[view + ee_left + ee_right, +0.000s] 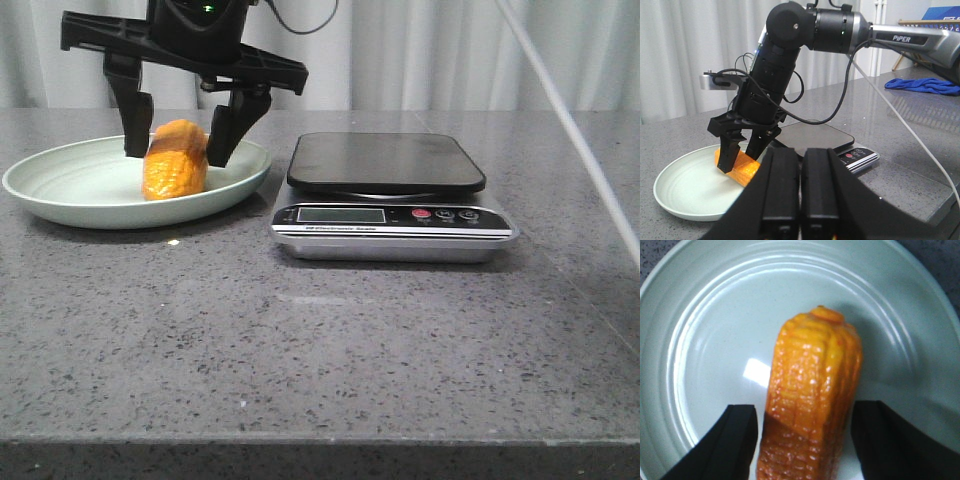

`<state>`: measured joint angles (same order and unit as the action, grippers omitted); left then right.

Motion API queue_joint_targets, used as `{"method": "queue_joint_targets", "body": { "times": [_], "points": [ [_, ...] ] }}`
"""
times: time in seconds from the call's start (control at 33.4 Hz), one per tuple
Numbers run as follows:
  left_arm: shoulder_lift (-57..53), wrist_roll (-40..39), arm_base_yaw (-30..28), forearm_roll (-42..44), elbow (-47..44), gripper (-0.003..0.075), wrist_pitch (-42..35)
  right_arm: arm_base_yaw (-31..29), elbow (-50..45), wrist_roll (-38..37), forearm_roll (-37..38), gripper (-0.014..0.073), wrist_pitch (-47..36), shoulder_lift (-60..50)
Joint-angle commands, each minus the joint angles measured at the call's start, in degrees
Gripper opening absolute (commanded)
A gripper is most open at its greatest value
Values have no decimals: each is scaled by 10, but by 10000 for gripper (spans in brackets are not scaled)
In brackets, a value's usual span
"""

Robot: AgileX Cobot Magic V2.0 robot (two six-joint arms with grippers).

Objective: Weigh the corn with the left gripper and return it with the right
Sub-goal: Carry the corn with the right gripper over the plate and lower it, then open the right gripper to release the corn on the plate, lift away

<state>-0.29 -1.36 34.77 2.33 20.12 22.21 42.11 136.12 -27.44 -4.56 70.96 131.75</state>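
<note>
A claw (178, 146) straddles the corn (175, 160) lying in the pale green plate (60, 190), jaws spread apart, neither visibly touching it. The scale (388, 195) at the plate's 3 o'clock on the tabletop (320, 340) sits bare. The other claw's (801, 187) fingers are together. The stubby cob looks rigid, light, glossy; mid-length across its flanks seems safest.

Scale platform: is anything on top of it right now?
Nothing: the scale platform is bare. The corn lies on the plate, between the right gripper fingers. The display is too small to read.
</note>
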Motion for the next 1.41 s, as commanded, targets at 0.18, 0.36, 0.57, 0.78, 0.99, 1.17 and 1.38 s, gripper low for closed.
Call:
{"method": "queue_joint_targets", "body": {
  "times": [0.18, 0.36, 0.57, 0.78, 0.99, 1.17, 1.38],
  "points": [
    [-10, -1, 0, -5, 14, 133, -42, -15, 82, 3, 2, 518, 36, -39],
    [-10, -1, 0, -5, 14, 132, -42, -47, 131, 4, -2, 518, 61, -51],
    [-10, -1, 0, -5, 14, 133, -41, -100, 129, 30, -2, 515, 62, -83],
    [-10, -1, 0, -5, 14, 133, -41, -166, 58, 84, 2, 505, 62, -138],
    [-10, -1, 0, -5, 14, 132, -41, -233, -124, 159, 11, 505, 58, -235],
    [-10, -1, 0, -5, 14, 132, -41, -287, -299, 192, 18, 505, -28, -354],
    [-10, -1, 0, -5, 14, 132, -41, -343, -509, 212, 18, 471, -166, -517]
  ]
}}
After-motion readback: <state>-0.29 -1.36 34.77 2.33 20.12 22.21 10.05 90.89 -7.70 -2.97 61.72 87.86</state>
